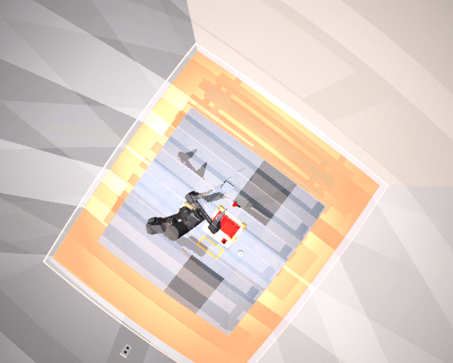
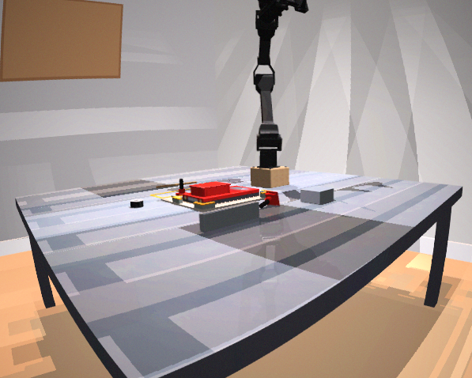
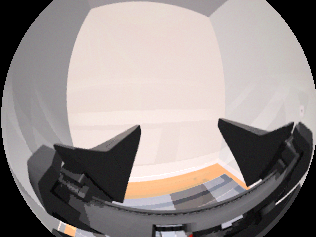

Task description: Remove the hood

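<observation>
The gripper (image 3: pixel 179 149) has its two dark fingers spread wide, with nothing between them. In the wrist view only pale wall, a strip of orange floor and a sliver of the table show in the gap between the fingers, so the gripper points out across the room and touches nothing.

The arm (image 2: pixel 266 105) rises nearly straight up from a tan block base (image 2: pixel 269 176). In the exterior view its upper links run out of the top of the picture, so the gripper cannot be seen there. In the top view the arm's upper part lies beside the toy car, partly across its edge.

The toy car (image 2: pixel 213 197) is taken as the landmark. It stands near the middle of the table (image 2: pixel 236 280).

- Hood (image 2: pixel 209 189): the red panel lies on top of the toy car, in place. Whether it is loose cannot be told.
- Marked area (image 1: pixel 209 246): a yellow outline on the table just beside the toy car, on its lower-left side in the top view. Nothing lies inside it.
- Small red piece (image 2: pixel 272 198): just beside the toy car, between it and a grey box (image 2: pixel 317 195).
- Black disc (image 2: pixel 136 204): on the table on the opposite side of the toy car, apart from it.
- Black peg (image 2: pixel 181 184): upright at the toy car's far corner.
</observation>
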Motion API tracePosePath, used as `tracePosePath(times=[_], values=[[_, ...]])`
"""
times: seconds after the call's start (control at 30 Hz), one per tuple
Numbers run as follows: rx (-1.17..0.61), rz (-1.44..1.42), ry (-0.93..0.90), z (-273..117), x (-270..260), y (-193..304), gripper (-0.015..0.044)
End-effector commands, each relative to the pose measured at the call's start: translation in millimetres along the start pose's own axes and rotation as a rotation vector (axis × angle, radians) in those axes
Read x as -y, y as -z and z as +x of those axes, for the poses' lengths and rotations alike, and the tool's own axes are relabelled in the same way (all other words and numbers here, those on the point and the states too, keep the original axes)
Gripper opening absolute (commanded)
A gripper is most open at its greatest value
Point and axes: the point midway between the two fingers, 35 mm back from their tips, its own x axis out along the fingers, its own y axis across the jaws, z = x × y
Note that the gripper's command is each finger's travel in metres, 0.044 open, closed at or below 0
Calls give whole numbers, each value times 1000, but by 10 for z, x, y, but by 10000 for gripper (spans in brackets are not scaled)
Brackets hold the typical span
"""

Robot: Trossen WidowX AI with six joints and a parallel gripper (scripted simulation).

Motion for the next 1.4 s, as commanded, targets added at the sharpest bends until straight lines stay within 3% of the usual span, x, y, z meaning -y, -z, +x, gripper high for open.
tracePosePath(times=[0.0, 0.33, 0.7, 1.37], values=[[-93, 43, 68, 138, 237, 332, 440], [-285, 113, 240, 263, 807, 1050, 440], [-493, 243, 447, 149, 1460, 1863, 440], [-928, 512, 790, -608, 2237, 3396, 440]])
